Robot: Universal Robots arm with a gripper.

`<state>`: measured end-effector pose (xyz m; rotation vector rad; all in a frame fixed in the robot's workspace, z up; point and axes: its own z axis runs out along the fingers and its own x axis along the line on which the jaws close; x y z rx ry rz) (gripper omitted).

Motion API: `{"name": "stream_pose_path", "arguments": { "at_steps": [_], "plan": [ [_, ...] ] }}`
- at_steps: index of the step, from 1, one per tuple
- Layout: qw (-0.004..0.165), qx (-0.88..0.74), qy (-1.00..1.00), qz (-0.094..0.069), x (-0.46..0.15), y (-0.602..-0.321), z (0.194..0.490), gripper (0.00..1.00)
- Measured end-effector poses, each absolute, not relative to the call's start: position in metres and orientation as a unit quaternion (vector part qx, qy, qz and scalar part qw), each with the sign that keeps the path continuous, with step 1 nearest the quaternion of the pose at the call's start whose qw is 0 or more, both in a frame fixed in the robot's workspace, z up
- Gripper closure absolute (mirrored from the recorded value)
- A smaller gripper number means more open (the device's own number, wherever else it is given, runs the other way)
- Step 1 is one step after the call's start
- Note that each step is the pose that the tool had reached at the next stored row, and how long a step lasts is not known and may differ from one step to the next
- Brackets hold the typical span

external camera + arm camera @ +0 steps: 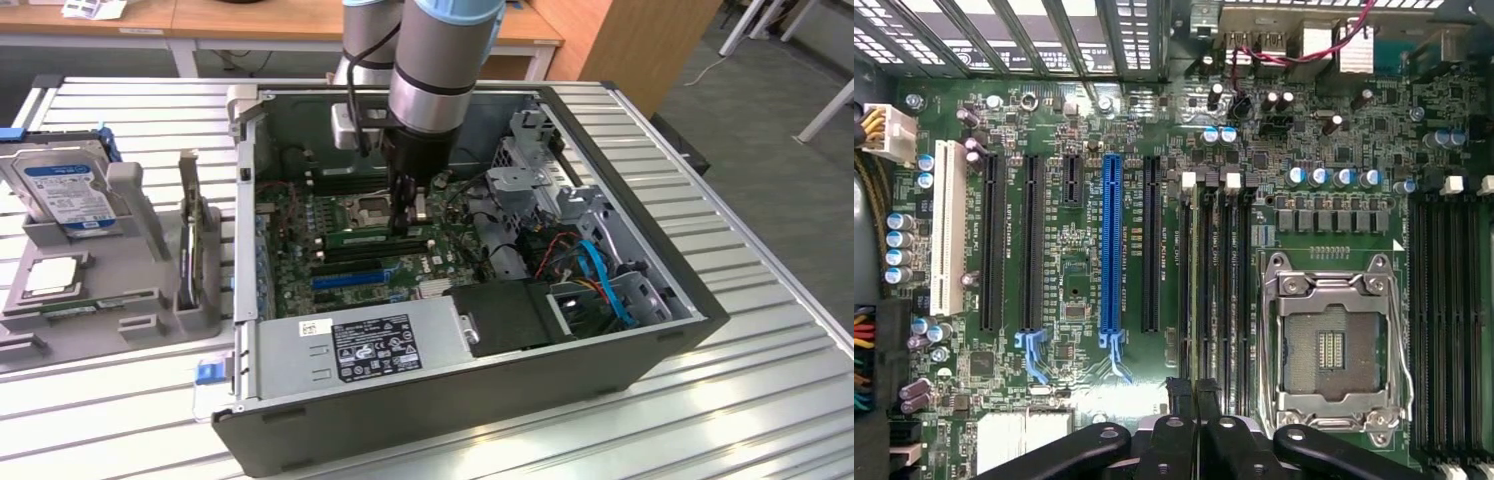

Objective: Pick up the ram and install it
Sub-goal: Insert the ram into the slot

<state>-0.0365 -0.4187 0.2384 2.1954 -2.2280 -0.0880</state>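
At the left of the exterior frame, a grey holder (147, 325) on the bench (747, 330) carried a hard drive (60, 190). In the centre stood the open computer case (467, 400), and the arm reached down into it. The gripper (404, 222) was closed on the ram (363, 238), which lay along the memory slots (1226, 290) at the middle of the motherboard (1074, 110), beside the empty processor socket (1332, 345). In the wrist view the fingertips (1179, 410) pinched its thin edge at the lower centre. Whether the stick was fully seated, I could not tell. I judged that this step needed the stick kept upright and its notch matched to the slot. The push should be even and straight until the white latches (1189, 180) close, because any tilt could bend the contacts.
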Motion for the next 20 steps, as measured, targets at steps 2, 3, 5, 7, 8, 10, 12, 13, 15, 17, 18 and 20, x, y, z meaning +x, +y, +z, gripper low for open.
{"name": "stream_pose_path", "arguments": {
  "at_steps": [2, 3, 5, 7, 8, 10, 12, 13, 15, 17, 18, 20],
  "plan": [
    [0.006, 0.702, -0.712, -0.028, -0.0365, -0.4187, 0.2384, 0.89],
    [0.006, 0.702, -0.712, -0.028, -0.0365, -0.4187, 0.2385, 0.89],
    [0.006, 0.702, -0.712, -0.028, -0.0369, -0.4187, 0.2384, 0.89],
    [0.006, 0.702, -0.712, -0.028, -0.0369, -0.4187, 0.2383, 0.89],
    [0.006, 0.702, -0.712, -0.028, -0.0369, -0.4187, 0.2383, 0.89],
    [0.006, 0.702, -0.712, -0.028, -0.037, -0.4186, 0.2378, 0.89],
    [0.006, 0.702, -0.712, -0.028, -0.037, -0.4186, 0.2365, 0.89],
    [0.006, 0.702, -0.712, -0.028, -0.037, -0.4187, 0.2359, 0.89],
    [0.006, 0.702, -0.712, -0.028, -0.037, -0.4187, 0.2348, 0.89],
    [0.006, 0.702, -0.712, -0.028, -0.037, -0.4187, 0.2342, 0.89],
    [0.006, 0.702, -0.712, -0.028, -0.037, -0.4187, 0.2342, 0.89],
    [0.006, 0.702, -0.712, -0.028, -0.037, -0.4187, 0.2342, 0.89]
  ]
}}
